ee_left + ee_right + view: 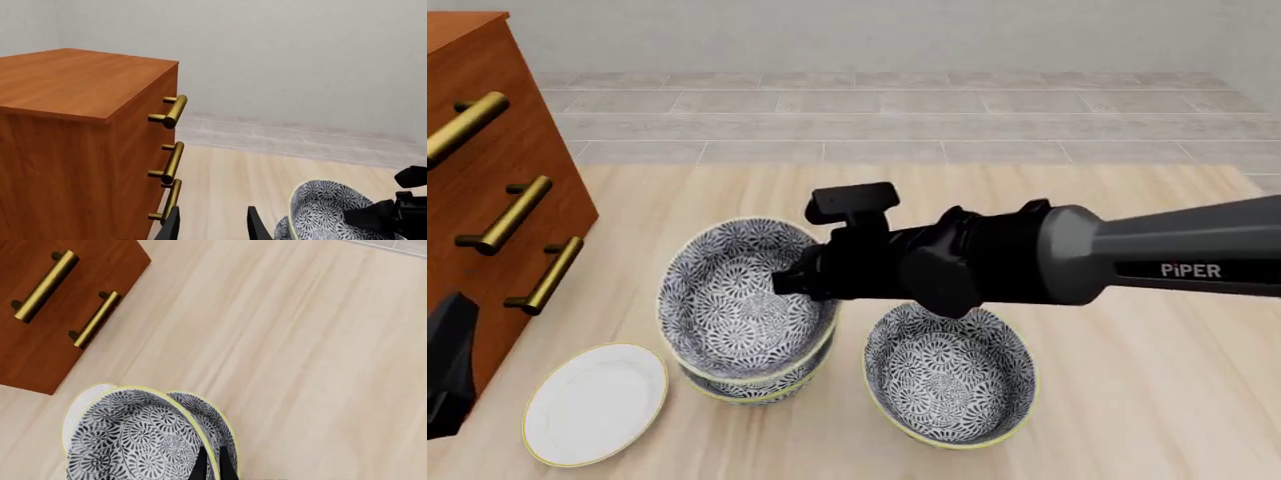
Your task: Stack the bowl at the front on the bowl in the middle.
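Observation:
The bowl at the front [741, 300], blue-grey floral with a yellowish rim, hangs tilted, and my right gripper [793, 284] is shut on its right rim. In the right wrist view the fingers [200, 467] straddle that rim of the bowl at the front [127, 440]. Directly under it sits the bowl in the middle [761, 388], mostly covered; I cannot tell whether the two touch. My left gripper [213, 231] is open and holds nothing, low at the table's left by the drawers [446, 365]. The left wrist view catches the lifted bowl [323, 207].
A third matching bowl [950, 375] stands on the table to the right of the pair. A plain white plate [594, 403] lies at the front left. An orange-brown drawer cabinet [501, 150] with brass handles occupies the left side.

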